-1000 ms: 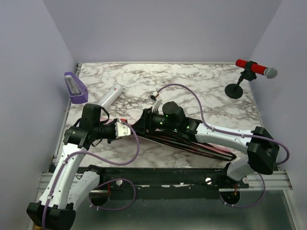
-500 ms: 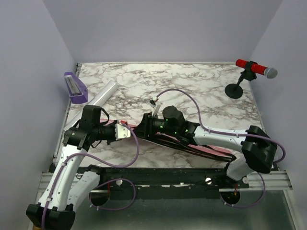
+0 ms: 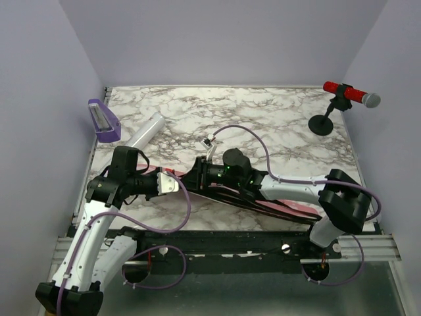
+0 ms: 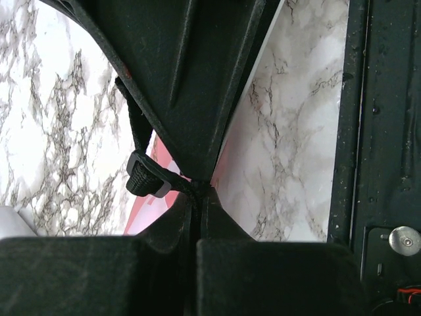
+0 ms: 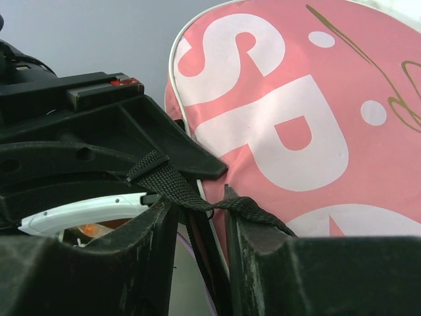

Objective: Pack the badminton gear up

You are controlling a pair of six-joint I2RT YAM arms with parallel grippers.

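So the pink bag [image 5: 283, 131] lies across the lower middle of the bench [image 3: 263, 118] in the overhead view, mostly buried under both arms. The white tube [image 3: 146, 130] is well apart from it, up in the upper left near the purple tray [image 3: 104, 120]. I can't spot the racket or shuttlecock anywhere. They may be hidden under the arms, no idea.

The left hand [image 4: 199, 197] is clamped tight on the bag's black edge fabric. The right hand [image 5: 197, 204] has its fingers apart with the black strap [image 5: 168, 181] running across the gap. I honestly can't tell if it's actually pinching the strap or if the strap is just draped there.

What worries me:
- That strap is thin webbing. If the right hand closes off-centre, I reckon it slides out and the hand grabs nothing.
- Tugging the strap rather than the bag's edge would probably drag the whole bag instead of spreading the opening, and the left grip could peel off.
- The tube is round and sits near the bench's left edge, so a sloppy nudge could roll it off.

Writing: big white "SP" on the pink in the right wrist view, with the rest cut off. There's a gold squiggle in the upper right that I can't read.
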